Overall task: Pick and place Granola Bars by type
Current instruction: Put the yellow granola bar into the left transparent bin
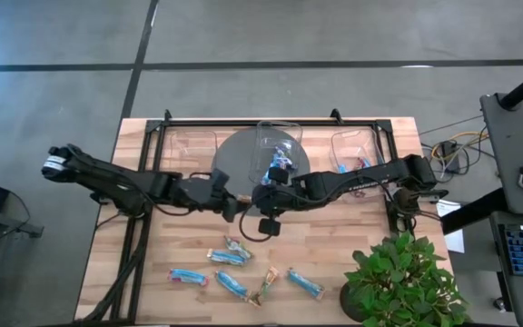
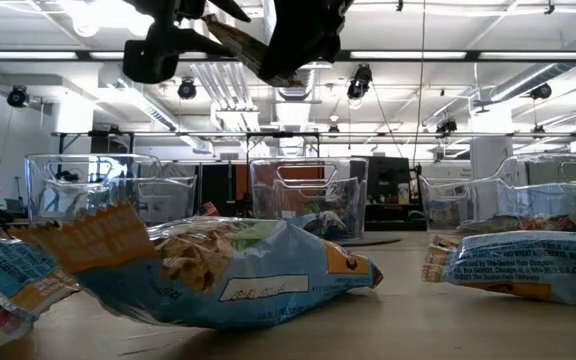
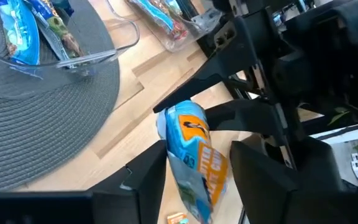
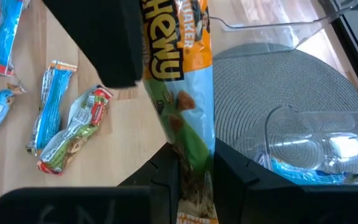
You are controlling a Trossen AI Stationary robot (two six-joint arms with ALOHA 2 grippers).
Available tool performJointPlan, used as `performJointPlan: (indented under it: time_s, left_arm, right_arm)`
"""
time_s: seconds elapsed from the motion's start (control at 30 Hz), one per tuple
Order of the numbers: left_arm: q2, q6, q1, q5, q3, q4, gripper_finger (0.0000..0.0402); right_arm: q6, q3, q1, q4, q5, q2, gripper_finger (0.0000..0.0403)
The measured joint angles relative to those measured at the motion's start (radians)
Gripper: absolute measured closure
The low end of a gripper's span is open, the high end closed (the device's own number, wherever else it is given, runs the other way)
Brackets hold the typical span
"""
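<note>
One granola bar (image 3: 191,158) in a blue, orange and green wrapper hangs in the air between both grippers over the table's middle (image 1: 247,197). My left gripper (image 3: 197,168) comes from the left and is closing on one end. My right gripper (image 4: 194,171) comes from the right and is shut on the other end. Several more bars lie flat on the wood near the table's near edge, most of them blue (image 1: 231,285), one greener (image 1: 265,287). The low view shows these up close (image 2: 238,265), with the held bar (image 2: 243,45) high above them. My left gripper has the bar's end (image 3: 188,180) between its two fingers (image 3: 148,177), coming level from the table's left, along the bar. The bar is lifted clear. My right gripper pinches the opposite end (image 4: 194,155) between its two fingers (image 4: 166,177), coming from the table's right, along the bar.
Three clear bins stand along the far edge: the left one (image 1: 189,141), the middle one (image 1: 278,143) on a round grey mat (image 1: 234,163) with blue bars inside, the right one (image 1: 357,150) also holding bars. A potted plant (image 1: 402,277) fills the near right corner.
</note>
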Motion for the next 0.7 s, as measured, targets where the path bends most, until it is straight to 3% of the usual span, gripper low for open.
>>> performJointPlan:
  time_s: [0.43, 0.7]
  left_arm:
    - [-0.004, 0.017, 0.003, -0.055, -0.012, -0.015, 0.0339]
    - [-0.007, 0.044, 0.007, -0.136, -0.012, -0.074, 0.035]
  right_arm:
    - [0.032, 0.0, 0.0, -0.003, 0.006, 0.0, 0.0336]
    - [0.155, 0.002, 0.0, -0.076, 0.065, -0.006, 0.0287]
